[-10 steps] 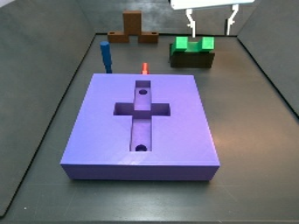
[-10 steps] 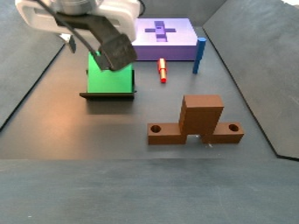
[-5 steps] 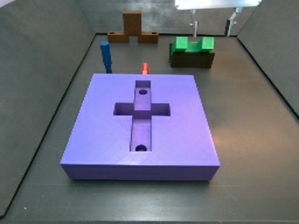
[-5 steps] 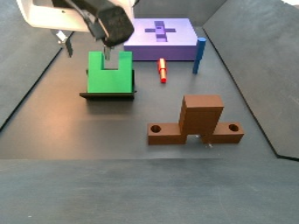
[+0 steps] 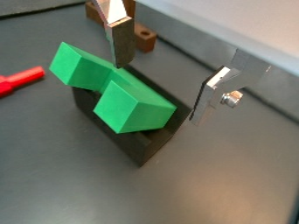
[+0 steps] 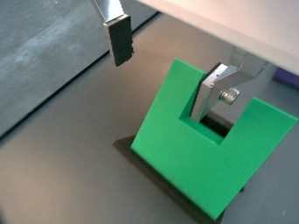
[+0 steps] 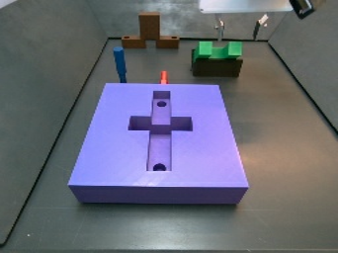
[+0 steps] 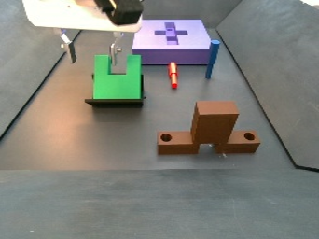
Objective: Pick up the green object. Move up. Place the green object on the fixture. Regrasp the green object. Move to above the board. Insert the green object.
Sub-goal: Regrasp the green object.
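Wrist views: gripper (image 5: pixel 163 68) spread wide, holding nothing, above green object (image 5: pixel 111 87) resting in fixture (image 5: pixel 140 144) | Side views: green object (image 7: pixel 218 49) on fixture (image 7: pixel 218 67) far right of board (image 7: pixel 161 138); gripper (image 8: pixel 90 47) over green object (image 8: pixel 118 82), fingers apart, not touching.

The gripper (image 8: pixel 91 49) is hanging high in a side view, toward 11 o'clock of the frame, with its pale body cut off by the upper edge. Its jaws are standing spread wide and pointing straight down, with nothing between them. In a side view the two fingers (image 7: pixel 219 31) are showing near 1 o'clock. In both wrist views the flat silver plates with dark pads (image 5: pixel 117 48) (image 6: pixel 119 44) are sitting well apart, gripping nothing.
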You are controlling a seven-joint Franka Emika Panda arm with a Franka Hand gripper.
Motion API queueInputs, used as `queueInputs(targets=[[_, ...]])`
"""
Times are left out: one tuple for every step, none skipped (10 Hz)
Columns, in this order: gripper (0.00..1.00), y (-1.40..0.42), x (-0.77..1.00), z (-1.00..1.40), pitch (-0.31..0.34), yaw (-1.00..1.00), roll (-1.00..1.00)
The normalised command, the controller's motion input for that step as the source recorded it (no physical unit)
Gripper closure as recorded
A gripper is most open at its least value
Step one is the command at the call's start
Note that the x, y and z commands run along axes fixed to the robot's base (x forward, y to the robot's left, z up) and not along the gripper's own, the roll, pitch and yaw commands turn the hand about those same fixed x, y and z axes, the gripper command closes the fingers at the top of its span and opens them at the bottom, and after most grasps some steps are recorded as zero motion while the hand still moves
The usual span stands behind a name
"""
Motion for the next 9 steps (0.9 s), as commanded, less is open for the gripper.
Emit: queueInputs(targets=[[0.0,-0.13,-0.08,0.0,0.009,0.15,1.0],[0.0,-0.17,-0.09,0.0,0.0,0.15,1.0],[0.0,-0.17,-0.09,0.0,0.0,0.15,1.0],[0.0,-0.19,-0.08,0.01,0.0,0.15,1.0],[0.0,-0.2,-0.06,0.02,0.0,0.15,1.0],[0.0,-0.21,-0.01,0.05,0.0,0.15,1.0],[0.0,-0.36,0.31,0.08,-0.011,0.11,1.0],[0.0,-0.21,0.57,-0.28,0.0,0.0,0.53],[0.0,-0.05,0.48,-0.41,0.0,0.0,0.31]])
